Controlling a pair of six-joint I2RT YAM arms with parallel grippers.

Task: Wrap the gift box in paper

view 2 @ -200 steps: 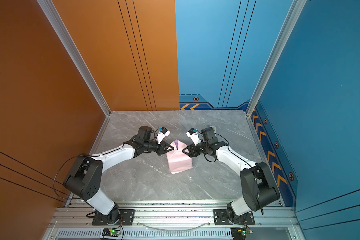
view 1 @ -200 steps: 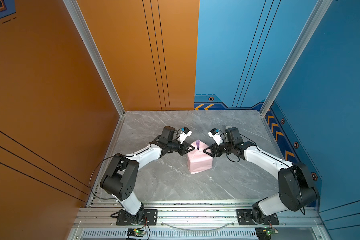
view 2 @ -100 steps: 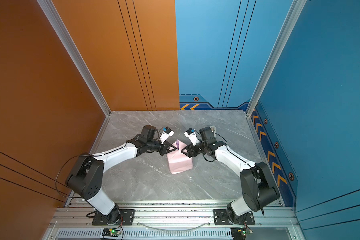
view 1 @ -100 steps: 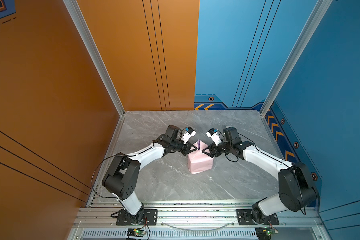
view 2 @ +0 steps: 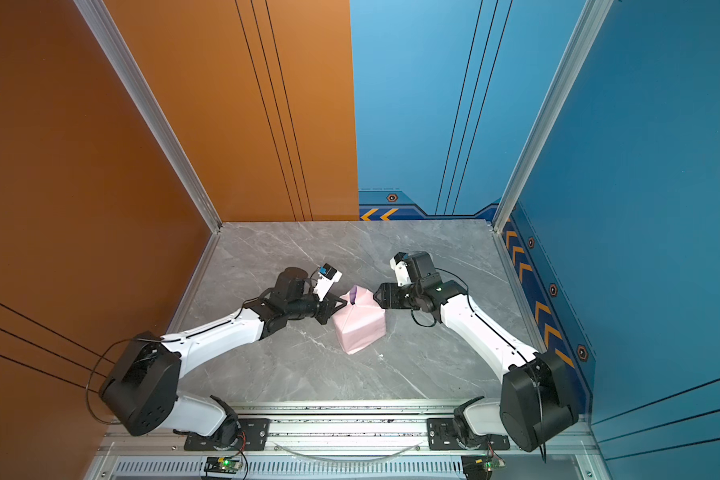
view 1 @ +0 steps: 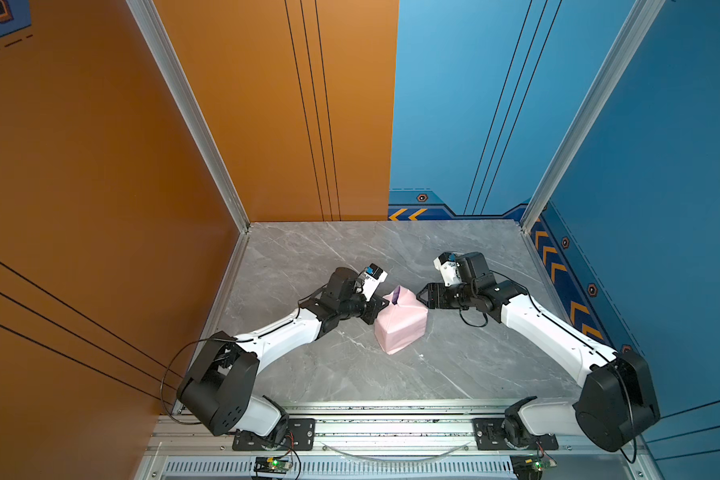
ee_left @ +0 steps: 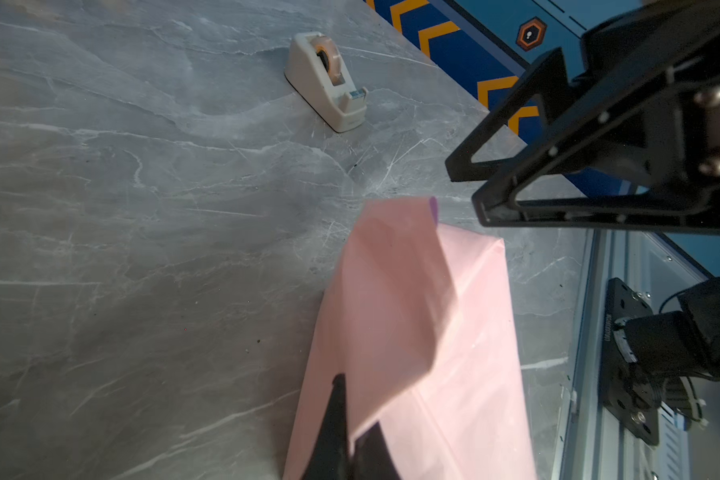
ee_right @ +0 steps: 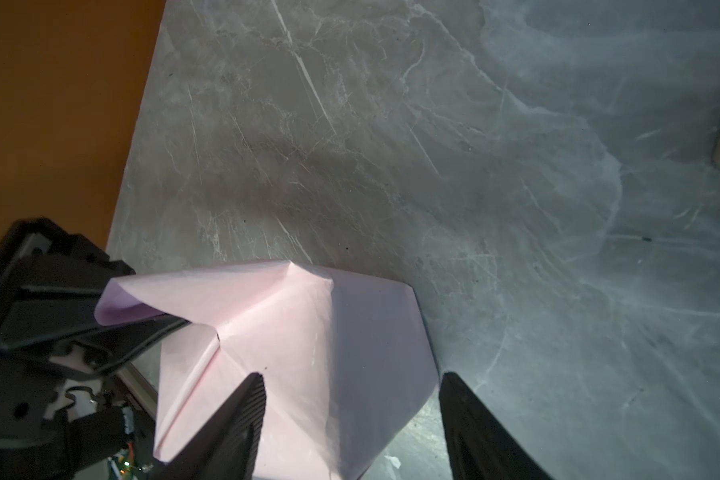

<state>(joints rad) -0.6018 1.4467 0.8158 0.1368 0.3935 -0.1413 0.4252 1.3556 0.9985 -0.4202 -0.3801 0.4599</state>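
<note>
The paper (view 1: 400, 326) (view 2: 360, 326) is folded pale pink side out into a boxy parcel at the middle of the table. The gift box is hidden inside it. One flap stands up at the parcel's far end and shows its lilac inner face (view 1: 396, 295). My left gripper (view 1: 385, 305) (view 2: 344, 303) (ee_left: 356, 401) is shut on the paper (ee_left: 412, 332) at the parcel's left upper edge. My right gripper (view 1: 420, 294) (view 2: 377, 293) (ee_right: 352, 376) is open at the parcel's right far corner, and there is no paper between its fingers.
A beige tape dispenser (ee_left: 329, 79) stands on the grey marble table (view 1: 350, 374) beyond the parcel, towards the blue wall. The orange wall bounds the left side and the blue wall the right. A metal rail (view 1: 391, 432) with both arm bases runs along the front edge.
The left gripper has moved in and shut on the paper at the parcel's left edge. The right gripper's jaws have opened a little wider, and its wrist has shifted to the right.
</note>
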